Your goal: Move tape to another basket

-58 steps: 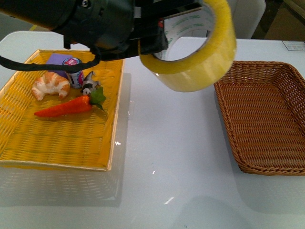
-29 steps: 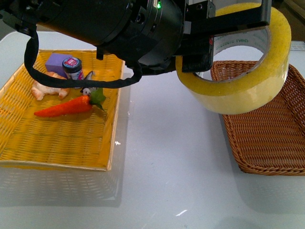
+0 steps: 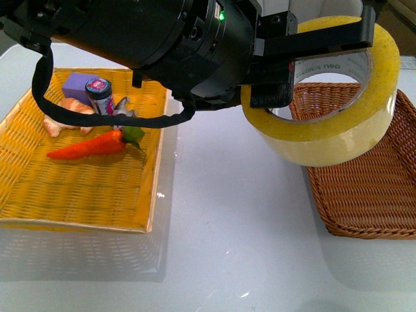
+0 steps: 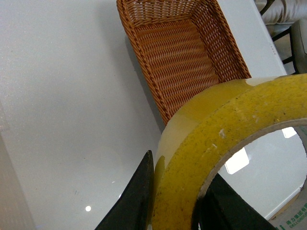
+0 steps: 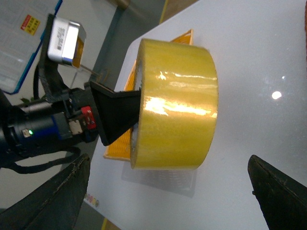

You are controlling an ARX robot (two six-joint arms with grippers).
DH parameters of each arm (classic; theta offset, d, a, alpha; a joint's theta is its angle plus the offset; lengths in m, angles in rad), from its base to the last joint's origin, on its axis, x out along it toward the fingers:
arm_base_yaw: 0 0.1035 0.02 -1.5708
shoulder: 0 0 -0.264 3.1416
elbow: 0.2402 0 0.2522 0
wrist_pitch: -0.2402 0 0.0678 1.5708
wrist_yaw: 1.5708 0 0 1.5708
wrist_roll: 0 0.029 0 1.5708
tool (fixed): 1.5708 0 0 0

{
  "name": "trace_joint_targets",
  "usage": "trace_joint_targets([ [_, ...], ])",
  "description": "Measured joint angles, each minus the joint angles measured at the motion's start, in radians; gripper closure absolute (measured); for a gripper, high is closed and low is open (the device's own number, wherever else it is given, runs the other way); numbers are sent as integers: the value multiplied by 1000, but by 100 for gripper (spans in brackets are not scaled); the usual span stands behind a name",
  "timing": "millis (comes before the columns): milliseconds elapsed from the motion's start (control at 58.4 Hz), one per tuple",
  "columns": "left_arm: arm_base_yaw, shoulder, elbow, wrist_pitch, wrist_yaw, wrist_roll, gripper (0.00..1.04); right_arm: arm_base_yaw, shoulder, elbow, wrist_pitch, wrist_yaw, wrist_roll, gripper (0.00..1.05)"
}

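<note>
My left gripper (image 3: 305, 65) is shut on the wall of the tape (image 3: 331, 130), a wide yellowish roll, and holds it in the air over the left rim of the dark brown wicker basket (image 3: 370, 188) on the right of the white table. In the left wrist view the two black fingers (image 4: 136, 201) pinch the tape (image 4: 211, 143), with the brown basket (image 4: 177, 52) below and beyond. The right wrist view shows the tape (image 5: 175, 124) held by the left gripper, with my right gripper (image 5: 172, 206) open and empty, its fingers wide apart.
A bright yellow woven basket (image 3: 78, 195) lies on the left with a croissant (image 3: 65, 114), a toy carrot (image 3: 91, 146), a purple block (image 3: 78, 83) and a small jar (image 3: 101, 94). The left arm's black body (image 3: 143, 39) fills the upper frame.
My left gripper has carried the tape to the right, from above the table's middle to over the brown basket's left rim. In the last half second it moved only slightly.
</note>
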Motion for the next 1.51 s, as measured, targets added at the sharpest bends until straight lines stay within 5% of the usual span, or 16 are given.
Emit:
trace_joint_targets([
  [788,-2,0,2,-7,30,-5,89,84,355,33,338,27,50,9],
  [1028,-2,0,2,-7,33,-8,89,100,376,34,373,46,71,46],
  [1148,-2,-2,2,-7,38,-11,89,98,376,34,387,45,95,56],
  [1508,4,-40,1,-1,53,-26,35,93,377,29,399,47,98,57],
])
